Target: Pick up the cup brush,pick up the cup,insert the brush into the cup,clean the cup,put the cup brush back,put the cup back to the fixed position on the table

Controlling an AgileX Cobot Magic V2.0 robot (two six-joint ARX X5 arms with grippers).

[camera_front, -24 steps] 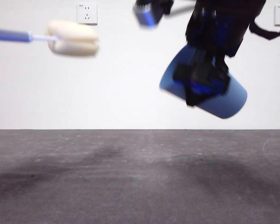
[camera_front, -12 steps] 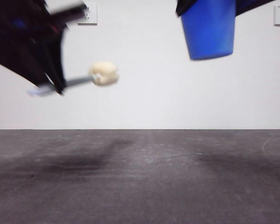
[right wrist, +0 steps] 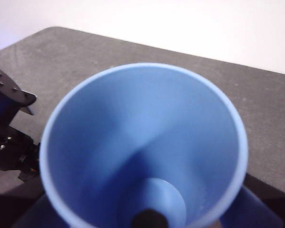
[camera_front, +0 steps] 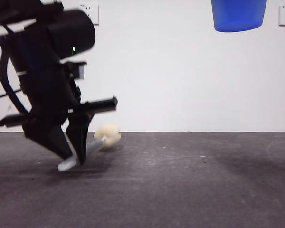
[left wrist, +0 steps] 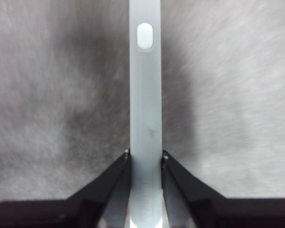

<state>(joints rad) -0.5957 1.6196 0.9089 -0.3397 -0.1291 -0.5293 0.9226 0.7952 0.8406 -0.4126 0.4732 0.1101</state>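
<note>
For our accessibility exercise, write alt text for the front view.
The left gripper, shut on the cup brush, lowers it to the table, sponge head on the surface. The cup hangs high at the picture's top edge.

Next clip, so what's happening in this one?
The left gripper has its jaws shut on the flat grey handle of the cup brush, held low so that its cream-yellow sponge head sits at the dark grey table; whether it touches is unclear. The right gripper holds the blue plastic cup high in the air, open end toward its wrist camera. The cup is empty.
</note>
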